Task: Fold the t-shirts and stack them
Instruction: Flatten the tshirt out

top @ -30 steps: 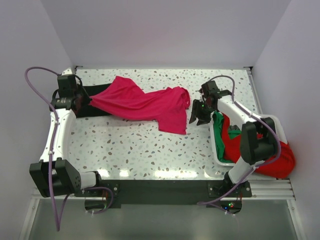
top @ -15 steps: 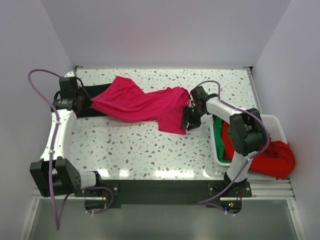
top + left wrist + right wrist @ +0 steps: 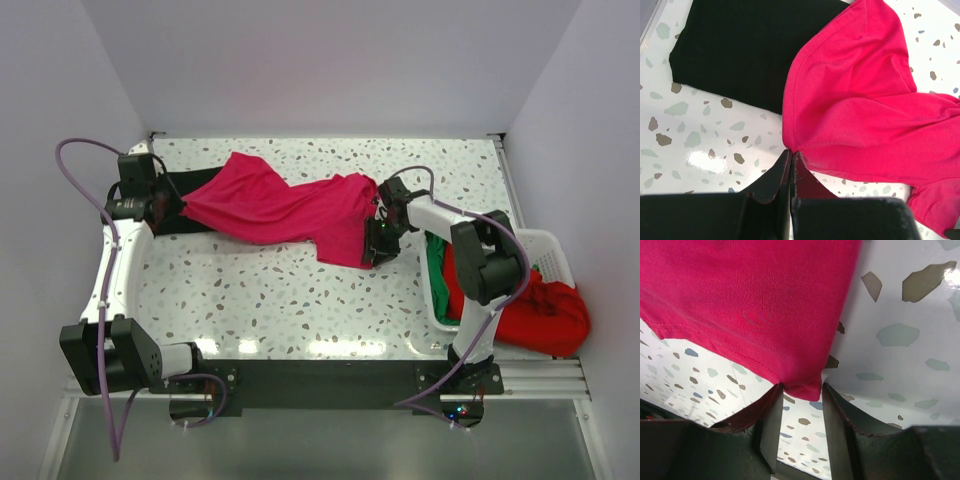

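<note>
While its fingertips press together on a bunched edge of the magenta-pink shirt (image 3: 865,110), the left gripper (image 3: 791,159) is held well above the speckled table (image 3: 250,290). The right gripper (image 3: 799,405) has its fingers parted, with the shirt's hemmed corner between them; whether they touch the cloth is hard to tell. The shirt stretches across the far half of the table between both grippers, its left end overlapping the black shirt (image 3: 740,45). A red shirt (image 3: 540,315) and a green shirt (image 3: 435,265) sit in the white basket (image 3: 555,250) at the right edge.
</note>
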Robot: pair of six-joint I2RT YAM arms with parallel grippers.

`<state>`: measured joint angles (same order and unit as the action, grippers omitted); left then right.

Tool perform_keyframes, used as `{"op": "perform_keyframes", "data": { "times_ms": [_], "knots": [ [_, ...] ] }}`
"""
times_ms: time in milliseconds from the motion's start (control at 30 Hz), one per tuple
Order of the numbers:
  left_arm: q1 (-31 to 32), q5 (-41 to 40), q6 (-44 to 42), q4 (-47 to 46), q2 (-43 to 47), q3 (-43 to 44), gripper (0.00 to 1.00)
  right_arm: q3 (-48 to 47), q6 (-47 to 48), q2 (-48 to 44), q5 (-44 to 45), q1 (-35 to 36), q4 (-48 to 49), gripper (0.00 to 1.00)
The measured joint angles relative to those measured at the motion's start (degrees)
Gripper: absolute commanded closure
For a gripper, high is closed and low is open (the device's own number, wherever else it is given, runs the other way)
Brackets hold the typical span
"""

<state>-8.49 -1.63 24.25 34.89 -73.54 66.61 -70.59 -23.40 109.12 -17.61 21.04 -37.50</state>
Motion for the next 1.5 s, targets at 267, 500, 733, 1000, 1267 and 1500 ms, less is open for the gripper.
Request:
{"op": "perform_keyframes", "data": {
  "times_ms": [267, 500, 733, 1000, 1267, 1500],
  "knots": [
    [0.0, 0.2, 0.0, -0.1, 0.4, -1.2, 1.0, -0.2, 0.8, 1.0, -0.2, 0.2, 0.2, 1.0],
    [0.0, 2.2, 0.1, -0.9, 0.4, -1.9, 1.0, -2.2, 0.5, 0.9, 0.0, -0.1, -2.8, 1.0],
    [0.0, 7.1, 1.7, -2.5, -2.3, 2.4, 1.0, -20.2, 0.3, -5.9, 1.3, -4.7, -12.8, 1.0],
    [0.0, 11.2, 4.1, -3.1, -8.1, 27.1, 1.0, -58.4, 1.7, -7.6, 8.7, -6.7, -19.0, 1.0],
    [0.0, 9.2, 7.8, -6.2, 2.6, 34.1, 1.0, -54.5, 4.4, -26.3, 15.9, -6.4, -7.9, 1.0],
    [0.0, 3.5, 10.3, -10.1, 13.9, 34.7, 1.0, -54.8, 6.6, -37.3, 19.8, -6.4, 3.9, 1.0]
  ]
}}
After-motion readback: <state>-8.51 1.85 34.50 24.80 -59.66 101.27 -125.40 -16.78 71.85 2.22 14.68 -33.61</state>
